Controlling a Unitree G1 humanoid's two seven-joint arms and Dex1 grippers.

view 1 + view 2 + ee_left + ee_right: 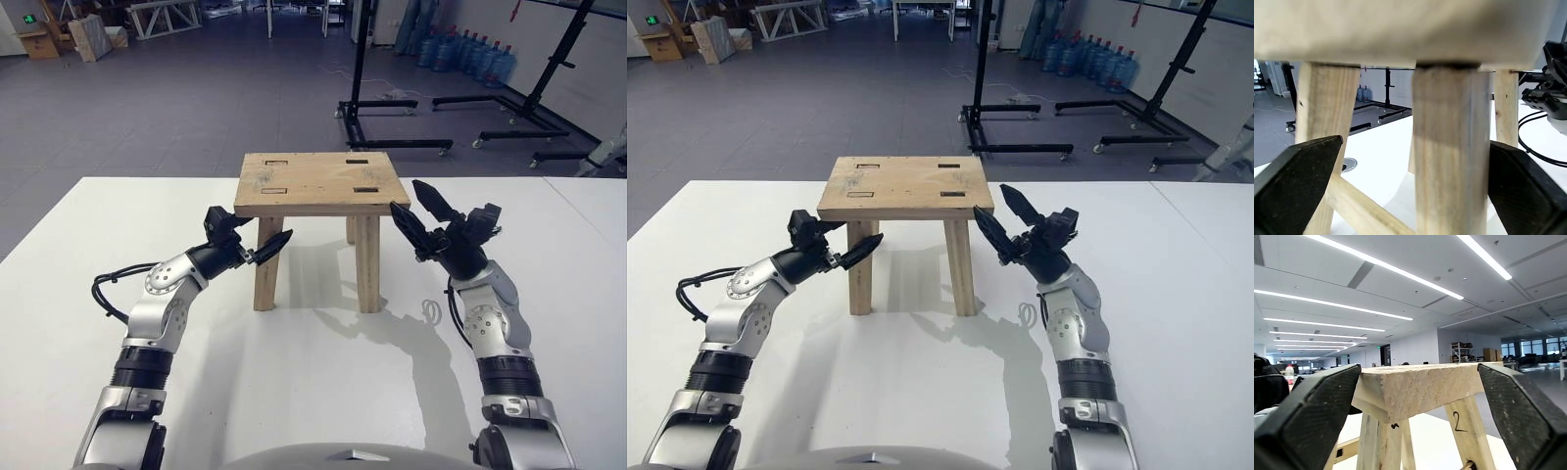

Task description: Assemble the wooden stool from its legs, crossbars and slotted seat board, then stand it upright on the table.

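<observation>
Standing upright on the white table (294,392), the wooden stool (319,208) looks fully put together. You have the slotted seat board (313,176) on top, legs (367,264) beneath it, and, in the left wrist view, a crossbar (1366,213) running between two legs. By my reading, both the assembly and the standing-up are done. What is left, at most, is drawing the arms clear. You might also check that the joints are seated, which these views cannot confirm.

Your left gripper (271,245) sits at the stool's near left leg (266,269), just under the seat board. Its fingers are spread, one on each side of that leg. One finger (1528,196) lies against the wood or just beside it and the other stands apart, so it is not clamping anything.

Your right gripper (423,217) hovers at the stool's near right corner, level with the edge of the seat board. Its fingers are spread wide and straddle the corner — as far as I can tell without touching it — and hold nothing.
</observation>
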